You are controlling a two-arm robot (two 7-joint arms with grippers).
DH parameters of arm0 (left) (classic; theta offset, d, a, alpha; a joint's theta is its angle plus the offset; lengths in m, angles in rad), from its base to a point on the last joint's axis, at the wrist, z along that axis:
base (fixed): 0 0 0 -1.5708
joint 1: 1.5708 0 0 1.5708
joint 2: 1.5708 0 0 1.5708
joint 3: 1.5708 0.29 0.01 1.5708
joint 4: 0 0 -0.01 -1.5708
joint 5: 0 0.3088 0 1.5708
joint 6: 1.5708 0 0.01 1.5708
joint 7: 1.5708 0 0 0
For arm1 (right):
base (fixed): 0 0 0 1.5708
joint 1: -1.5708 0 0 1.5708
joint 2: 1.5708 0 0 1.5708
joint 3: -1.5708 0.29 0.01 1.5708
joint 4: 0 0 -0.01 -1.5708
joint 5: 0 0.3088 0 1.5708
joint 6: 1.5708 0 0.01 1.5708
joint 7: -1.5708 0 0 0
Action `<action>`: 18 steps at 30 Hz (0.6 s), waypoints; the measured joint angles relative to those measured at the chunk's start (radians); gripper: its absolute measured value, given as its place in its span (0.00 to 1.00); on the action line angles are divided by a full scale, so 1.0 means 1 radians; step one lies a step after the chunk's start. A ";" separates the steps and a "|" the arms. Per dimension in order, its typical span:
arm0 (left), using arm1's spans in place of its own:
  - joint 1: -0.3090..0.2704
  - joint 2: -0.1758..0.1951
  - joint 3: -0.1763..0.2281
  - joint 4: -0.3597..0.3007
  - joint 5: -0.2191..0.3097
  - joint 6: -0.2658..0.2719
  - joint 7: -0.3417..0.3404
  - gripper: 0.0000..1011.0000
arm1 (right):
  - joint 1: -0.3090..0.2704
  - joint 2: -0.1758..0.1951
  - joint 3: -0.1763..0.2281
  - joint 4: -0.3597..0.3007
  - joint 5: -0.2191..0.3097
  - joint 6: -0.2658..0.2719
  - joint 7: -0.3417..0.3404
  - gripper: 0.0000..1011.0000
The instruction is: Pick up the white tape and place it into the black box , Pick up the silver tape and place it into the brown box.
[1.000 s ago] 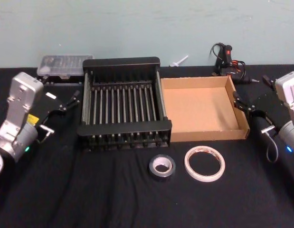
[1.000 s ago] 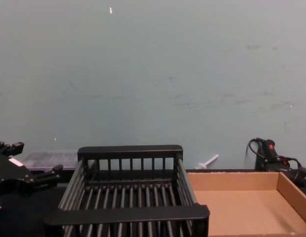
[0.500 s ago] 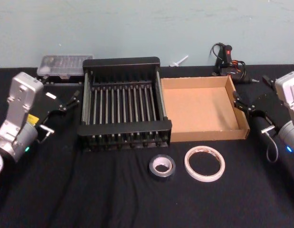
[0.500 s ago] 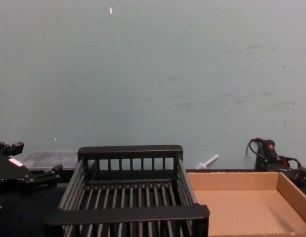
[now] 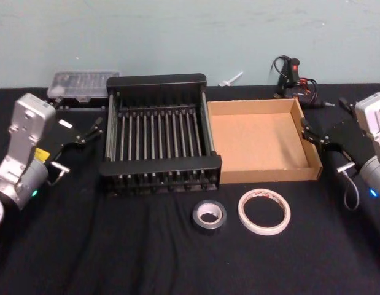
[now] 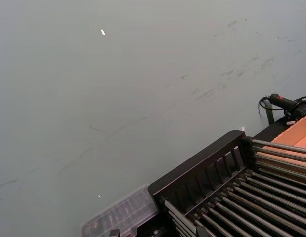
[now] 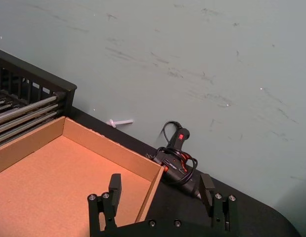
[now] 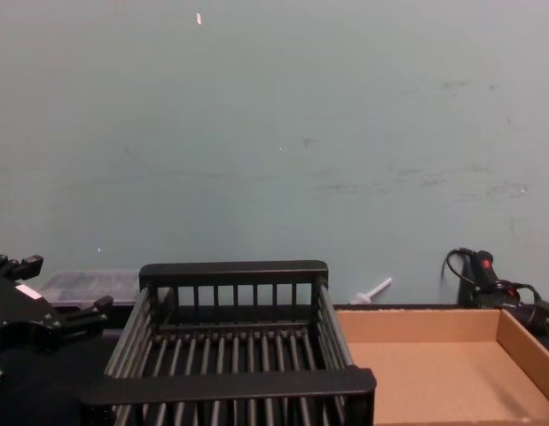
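Both rolls lie flat on the black surface (image 5: 85,258) in front of the boxes, untouched — the white tape (image 5: 264,212) just below the near wall of the brown box (image 5: 263,175), the silver tape (image 5: 209,216) just beside it on my left, under the near right corner of the black box (image 5: 159,166). My right hand (image 5: 317,137) hangs spread and holding nothing at the brown box's right wall, and it is the nearer one to the white roll, which sits toward me and inward from it. My left hand (image 5: 85,134) waits beside the black box's left side, well apart from both rolls; it is spread.
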 joint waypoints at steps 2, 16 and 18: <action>0.000 0.000 0.000 0.000 0.000 0.000 0.000 0.99 | 0.000 0.000 0.000 0.000 0.000 0.000 0.000 0.99; 0.000 0.000 0.000 0.000 0.000 0.000 0.000 0.99 | 0.000 0.000 0.000 0.000 0.000 0.000 0.000 0.99; 0.000 0.000 0.000 0.000 0.000 0.000 0.000 0.99 | 0.000 0.000 0.000 0.000 0.000 0.000 0.000 0.99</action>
